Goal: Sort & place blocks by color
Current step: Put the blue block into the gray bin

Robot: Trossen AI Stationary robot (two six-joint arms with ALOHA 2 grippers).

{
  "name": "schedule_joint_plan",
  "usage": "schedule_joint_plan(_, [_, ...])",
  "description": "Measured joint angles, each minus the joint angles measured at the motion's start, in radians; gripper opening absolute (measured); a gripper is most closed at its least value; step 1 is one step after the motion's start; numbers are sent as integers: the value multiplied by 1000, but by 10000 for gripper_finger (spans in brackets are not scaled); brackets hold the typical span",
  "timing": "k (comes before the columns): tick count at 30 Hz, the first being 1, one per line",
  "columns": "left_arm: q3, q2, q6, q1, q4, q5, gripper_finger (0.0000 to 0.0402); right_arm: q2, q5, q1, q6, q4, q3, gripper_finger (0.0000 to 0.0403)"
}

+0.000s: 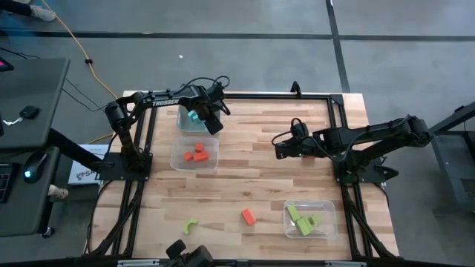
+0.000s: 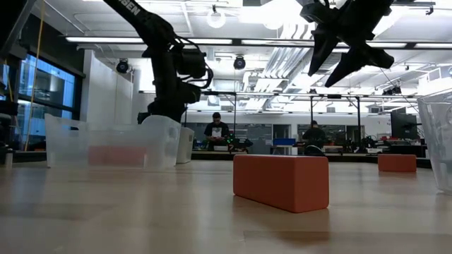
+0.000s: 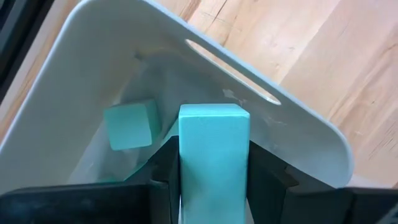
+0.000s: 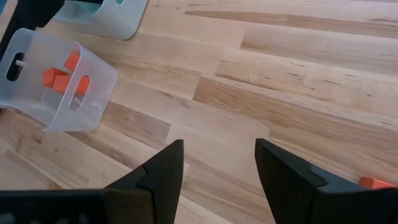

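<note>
Wooden table [image 1: 252, 170] fills frame centre, grey floor around. Left gripper [image 1: 210, 119] upper left, over blue bin [image 1: 185, 122], fingers either side of blue block [image 3: 214, 155]; blue cube [image 3: 130, 124] inside bin. Right gripper [image 1: 280, 146] centre right, above bare wood, fingers apart, nothing held. Red bin [image 1: 195, 154] below blue bin. Green bin [image 1: 308, 219] lower right. Loose red block [image 1: 248, 216] and green arch [image 1: 191, 225] along bottom edge.

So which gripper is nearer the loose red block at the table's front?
Right. The right gripper hangs mid-table, up and right of the red block; the left gripper is farther, over the cyan bin.
</note>
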Motion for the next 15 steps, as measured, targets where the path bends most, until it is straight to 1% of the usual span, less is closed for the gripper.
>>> schedule_joint_plan(5, [0,6,39,0,3,0,108,0,0,0,1,0,0,188])
schedule_joint_plan(11, [0,54,54,8,-3,0,91,0,-3,0,23,1,0,188])
schedule_joint_plan(15, [0,56,67,9,12,-4,96,0,-3,0,23,5,0,188])
